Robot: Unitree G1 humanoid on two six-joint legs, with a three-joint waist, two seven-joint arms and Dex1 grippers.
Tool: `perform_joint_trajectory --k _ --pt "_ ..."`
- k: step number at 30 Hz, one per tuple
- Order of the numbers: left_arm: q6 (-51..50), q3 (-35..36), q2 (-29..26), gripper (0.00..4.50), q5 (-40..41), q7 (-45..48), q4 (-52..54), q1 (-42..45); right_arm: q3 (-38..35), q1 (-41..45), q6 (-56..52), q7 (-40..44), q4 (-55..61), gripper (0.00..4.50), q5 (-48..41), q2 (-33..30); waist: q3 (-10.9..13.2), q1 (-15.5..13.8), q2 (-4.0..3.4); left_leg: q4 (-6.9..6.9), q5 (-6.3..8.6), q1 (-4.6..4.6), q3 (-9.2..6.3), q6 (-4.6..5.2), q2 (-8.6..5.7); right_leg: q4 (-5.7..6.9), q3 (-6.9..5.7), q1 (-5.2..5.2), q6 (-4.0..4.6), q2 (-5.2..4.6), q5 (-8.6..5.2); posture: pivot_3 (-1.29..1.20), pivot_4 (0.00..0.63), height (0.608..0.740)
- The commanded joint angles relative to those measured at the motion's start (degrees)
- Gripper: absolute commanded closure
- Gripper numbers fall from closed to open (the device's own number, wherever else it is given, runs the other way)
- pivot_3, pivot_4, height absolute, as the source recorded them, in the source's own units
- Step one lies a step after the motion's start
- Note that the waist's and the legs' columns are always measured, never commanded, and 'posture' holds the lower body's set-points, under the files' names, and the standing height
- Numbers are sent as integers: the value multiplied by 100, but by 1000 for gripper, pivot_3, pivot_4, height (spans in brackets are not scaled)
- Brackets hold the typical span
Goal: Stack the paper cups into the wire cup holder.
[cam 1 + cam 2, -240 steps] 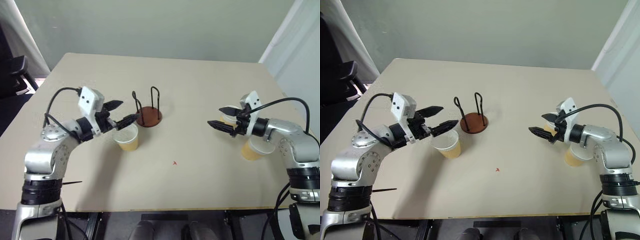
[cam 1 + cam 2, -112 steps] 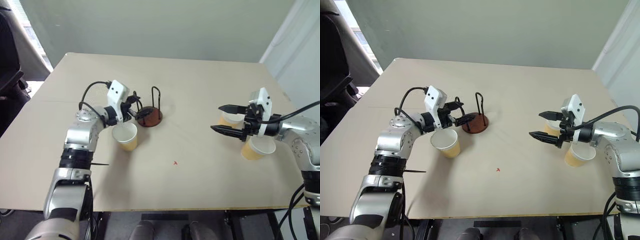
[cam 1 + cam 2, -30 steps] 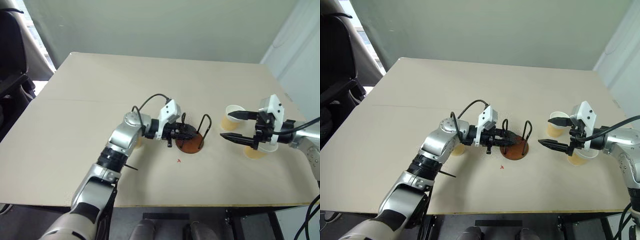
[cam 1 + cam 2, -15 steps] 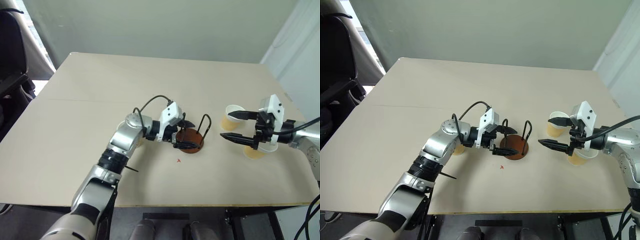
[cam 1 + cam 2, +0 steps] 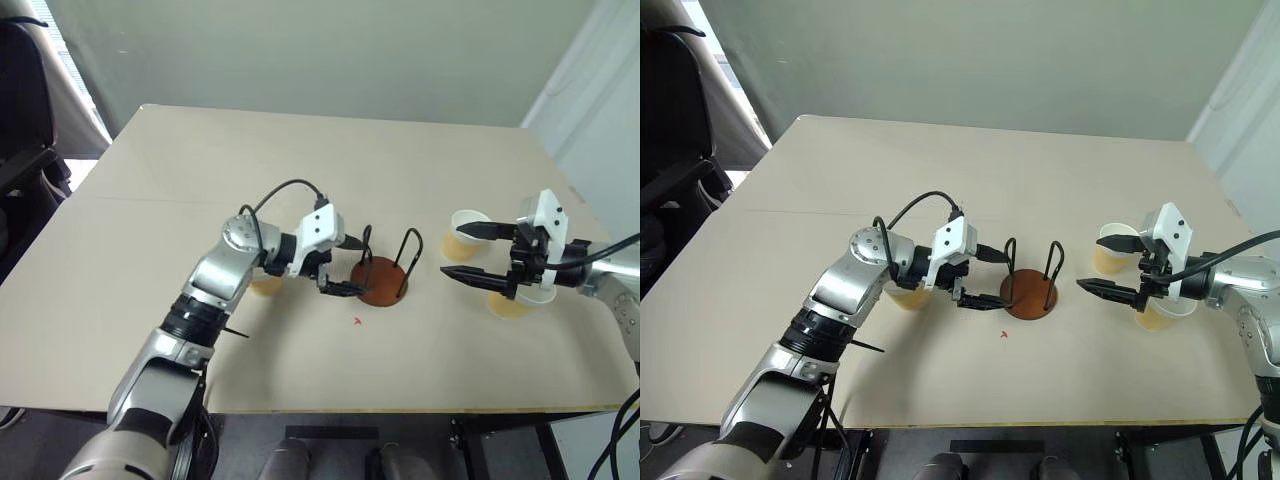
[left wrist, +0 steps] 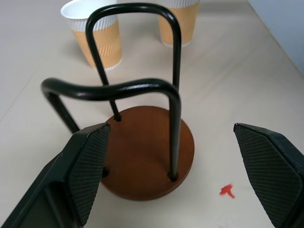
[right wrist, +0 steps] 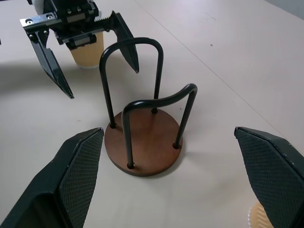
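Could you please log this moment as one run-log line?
left gripper: open, beside wire cup holder | right gripper: open | holder: empty | paper cups: on table

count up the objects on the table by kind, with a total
paper cups: 3
wire cup holder: 1
total: 4

Head cameras look down over the bench (image 5: 420, 180). Both wrist cameras sit close, facing the wire cup holder (image 6: 147, 147) from opposite sides.
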State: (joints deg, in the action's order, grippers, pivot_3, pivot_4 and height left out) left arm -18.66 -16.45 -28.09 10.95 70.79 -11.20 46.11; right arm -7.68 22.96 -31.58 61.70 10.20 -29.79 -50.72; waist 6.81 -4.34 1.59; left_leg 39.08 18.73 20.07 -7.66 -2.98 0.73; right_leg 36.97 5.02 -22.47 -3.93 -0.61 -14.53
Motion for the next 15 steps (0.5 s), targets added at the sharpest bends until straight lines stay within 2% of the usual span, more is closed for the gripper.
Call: perform_joint_trajectory --k 1,15 --pt "66 254 -66 42 77 -81 191 68 -40 140 45 -27 26 0 59 -83 0 0 0 0 0 0 0 0 0 0 0 0 0 0 0 0 150 740" --pt "-657 1278 -170 42 907 -430 314 118 224 605 257 -41 -679 0 671 -143 1 3 -2 -2 -1 0 -6 1 0 1 -1 -3 3 -6 3 0 150 740"
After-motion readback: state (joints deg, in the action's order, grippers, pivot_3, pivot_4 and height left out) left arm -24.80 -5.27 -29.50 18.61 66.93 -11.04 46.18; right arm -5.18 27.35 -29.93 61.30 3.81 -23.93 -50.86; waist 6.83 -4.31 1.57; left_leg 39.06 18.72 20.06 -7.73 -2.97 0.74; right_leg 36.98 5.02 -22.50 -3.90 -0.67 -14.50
